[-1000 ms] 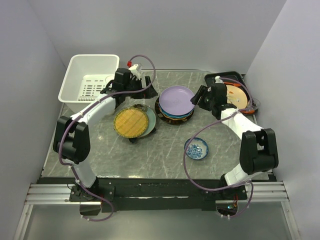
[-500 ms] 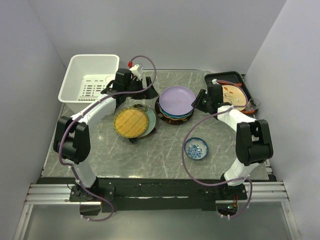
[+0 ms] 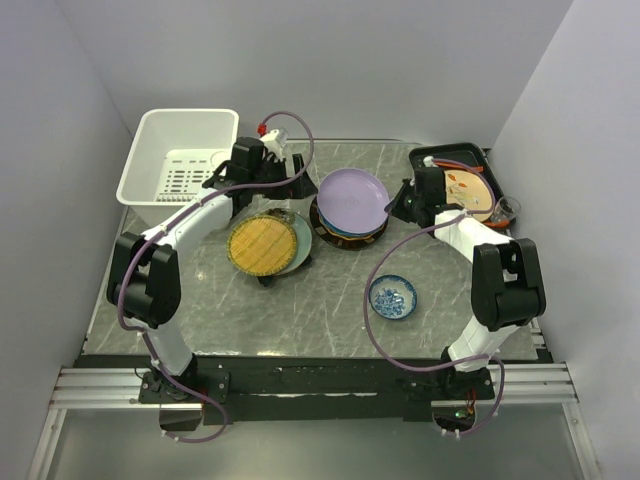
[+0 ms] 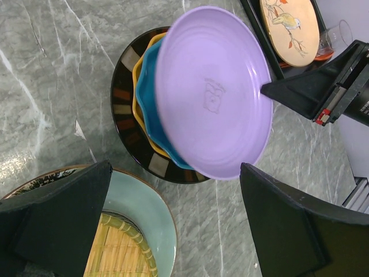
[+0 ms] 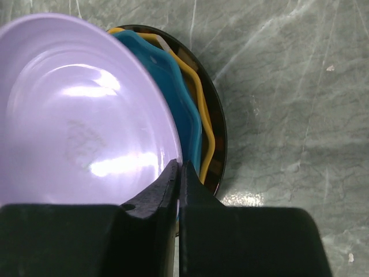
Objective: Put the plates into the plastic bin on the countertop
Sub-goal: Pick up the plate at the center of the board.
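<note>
Four plates are counted in the central stack: one lavender plate (image 3: pixel 353 197) on top, one teal plate (image 4: pixel 149 86), one yellow plate (image 4: pixel 138 72) and one dark brown plate (image 4: pixel 124 109) at the bottom. A second pile beside it is made up of one yellow woven-pattern plate (image 3: pixel 261 244), one pale green plate (image 3: pixel 303 240) and one plate with a dark patterned rim (image 4: pixel 40 180), anything lower being hidden. Also counted are one white plastic bin (image 3: pixel 150 150), one black tray (image 3: pixel 440 152), one tan bird-painted plate (image 4: pixel 288 29), one clear glass (image 4: pixel 334 37), one small blue-and-white dish (image 3: pixel 393 296) and two robot arms, the left arm (image 3: pixel 185 228) and the right arm (image 3: pixel 468 238)
</note>
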Controlling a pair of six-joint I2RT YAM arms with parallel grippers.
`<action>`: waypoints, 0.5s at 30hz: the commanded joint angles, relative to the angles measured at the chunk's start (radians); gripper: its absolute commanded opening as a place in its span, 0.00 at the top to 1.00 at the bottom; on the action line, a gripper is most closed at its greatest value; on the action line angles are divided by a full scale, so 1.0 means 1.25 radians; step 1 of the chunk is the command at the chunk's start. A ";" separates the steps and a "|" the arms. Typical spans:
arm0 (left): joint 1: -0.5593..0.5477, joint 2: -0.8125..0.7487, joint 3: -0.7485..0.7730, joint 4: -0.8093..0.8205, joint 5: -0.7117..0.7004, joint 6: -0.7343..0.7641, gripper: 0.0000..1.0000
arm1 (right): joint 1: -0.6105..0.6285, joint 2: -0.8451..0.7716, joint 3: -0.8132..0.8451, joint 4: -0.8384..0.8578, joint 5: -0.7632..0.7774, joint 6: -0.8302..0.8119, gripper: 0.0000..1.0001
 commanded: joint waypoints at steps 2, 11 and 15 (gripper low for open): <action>-0.004 -0.031 -0.013 0.013 0.010 0.006 0.01 | -0.004 -0.026 0.025 0.014 -0.026 -0.008 1.00; -0.003 -0.061 -0.048 0.058 0.027 -0.017 0.01 | -0.004 -0.080 0.023 0.014 -0.039 -0.010 1.00; 0.004 -0.073 -0.071 0.124 0.082 -0.046 0.01 | -0.004 -0.092 0.017 0.014 -0.049 -0.010 1.00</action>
